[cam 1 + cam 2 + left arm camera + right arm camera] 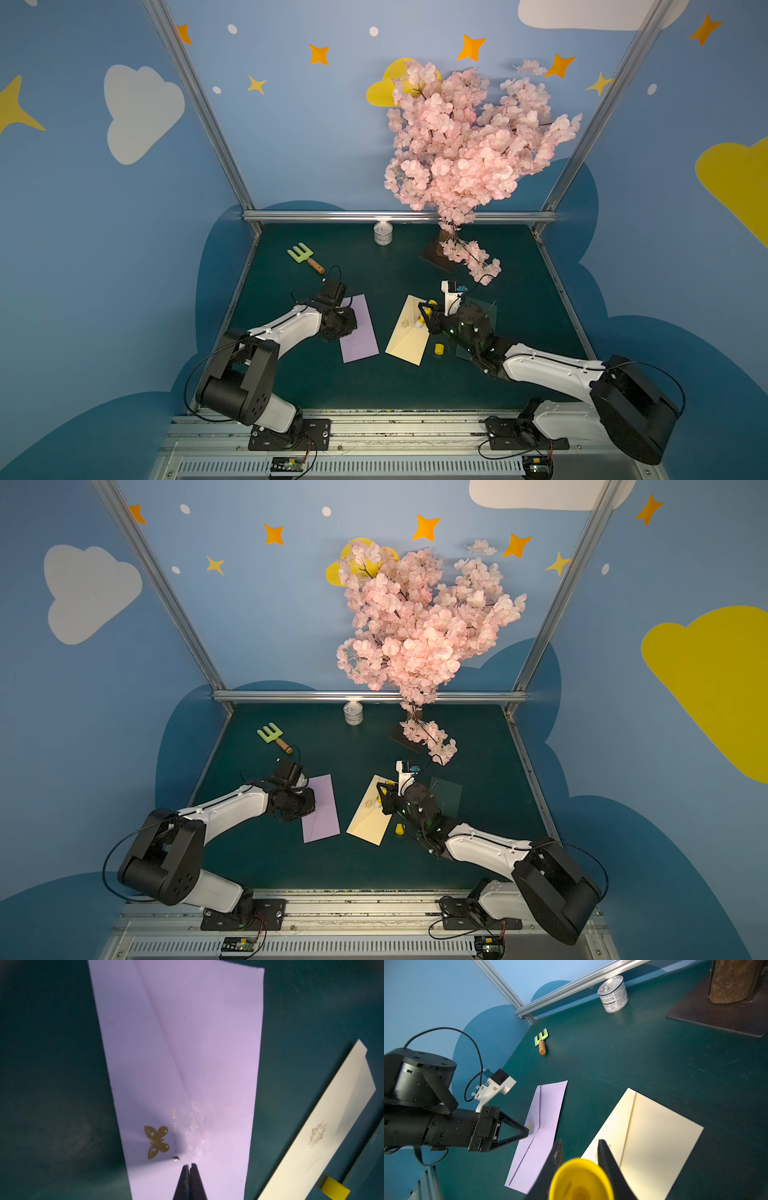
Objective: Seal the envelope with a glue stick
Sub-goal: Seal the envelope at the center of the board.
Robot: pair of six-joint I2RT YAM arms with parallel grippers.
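Two envelopes lie mid-table in both top views. My left gripper [190, 1165] is shut, its tips on or just above the purple envelope [359, 336] [187, 1043], beside a gold butterfly print and a shiny smear on the closed flap. To the right is the cream envelope [409, 340] [654, 1136], its flap slightly raised. My right gripper [580, 1142] is shut on the yellow glue stick [581, 1180] [421, 320], held over the cream envelope's right side, toward its back, whitish tip downward. The short yellow cap [439, 348] [334, 1189] lies on the table just right of the cream envelope.
A small tin can [382, 233] stands at the back edge. A green toy rake [305, 257] lies at the back left. The pink blossom tree's dark base plate [436, 257] sits at the back right. A dark green sheet [446, 796] lies under my right arm.
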